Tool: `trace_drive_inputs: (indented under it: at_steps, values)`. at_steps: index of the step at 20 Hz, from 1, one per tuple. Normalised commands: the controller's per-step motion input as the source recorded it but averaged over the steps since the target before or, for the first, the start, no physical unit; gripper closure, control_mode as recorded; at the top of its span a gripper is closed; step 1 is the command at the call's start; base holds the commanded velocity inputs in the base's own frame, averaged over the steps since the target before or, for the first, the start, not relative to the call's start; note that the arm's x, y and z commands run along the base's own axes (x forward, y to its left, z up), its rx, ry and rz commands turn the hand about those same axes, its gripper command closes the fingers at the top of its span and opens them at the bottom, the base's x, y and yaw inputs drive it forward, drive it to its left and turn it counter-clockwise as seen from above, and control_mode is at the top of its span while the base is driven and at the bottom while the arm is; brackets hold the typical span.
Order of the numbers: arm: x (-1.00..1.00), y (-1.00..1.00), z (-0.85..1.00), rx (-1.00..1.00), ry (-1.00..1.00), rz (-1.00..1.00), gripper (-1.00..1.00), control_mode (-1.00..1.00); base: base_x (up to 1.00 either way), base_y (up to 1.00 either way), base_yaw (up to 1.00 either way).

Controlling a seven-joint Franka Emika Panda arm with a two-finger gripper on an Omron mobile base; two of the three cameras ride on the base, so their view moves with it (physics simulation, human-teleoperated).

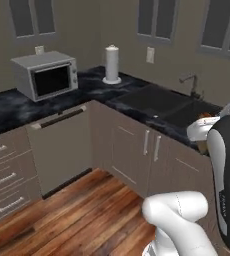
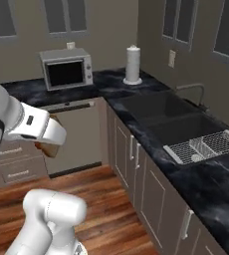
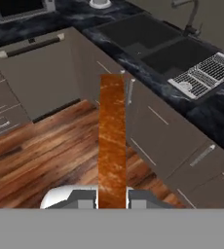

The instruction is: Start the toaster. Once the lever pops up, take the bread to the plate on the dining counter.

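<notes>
The gripper (image 3: 112, 200) is clamped tight on the bread (image 3: 112, 141), jaws pinching its flat faces. Seen edge-on, the slice runs lengthwise straight out from the fingertips, hanging above the wooden floor (image 3: 46, 155) beside the corner cabinets (image 3: 167, 126).

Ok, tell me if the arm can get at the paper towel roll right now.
Probably not: the paper towel roll stands far back in the counter corner, and the jaws are shut on the bread.
</notes>
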Motion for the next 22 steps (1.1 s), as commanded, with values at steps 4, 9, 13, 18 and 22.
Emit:
trace_drive_inputs:
  at_steps: [4, 9, 13, 18, 22]
  values:
    - [0.00, 0.00, 0.00, 0.00, 0.00, 0.00, 1.00, 1.00, -0.13, 0.35, 0.76]
    - [0.00, 0.00, 0.00, 0.00, 0.00, 0.00, 1.00, 1.00, -0.05, 0.43, 0.74]
    - [0.00, 0.00, 0.00, 0.00, 0.00, 0.00, 1.00, 1.00, -0.01, 0.50, 0.71]
    - [0.00, 0.00, 0.00, 0.00, 0.00, 0.00, 1.00, 1.00, 0.00, 0.47, 0.72]
    - [0.00, 0.00, 0.00, 0.00, 0.00, 0.00, 1.00, 1.00, 0.00, 0.45, 0.76]
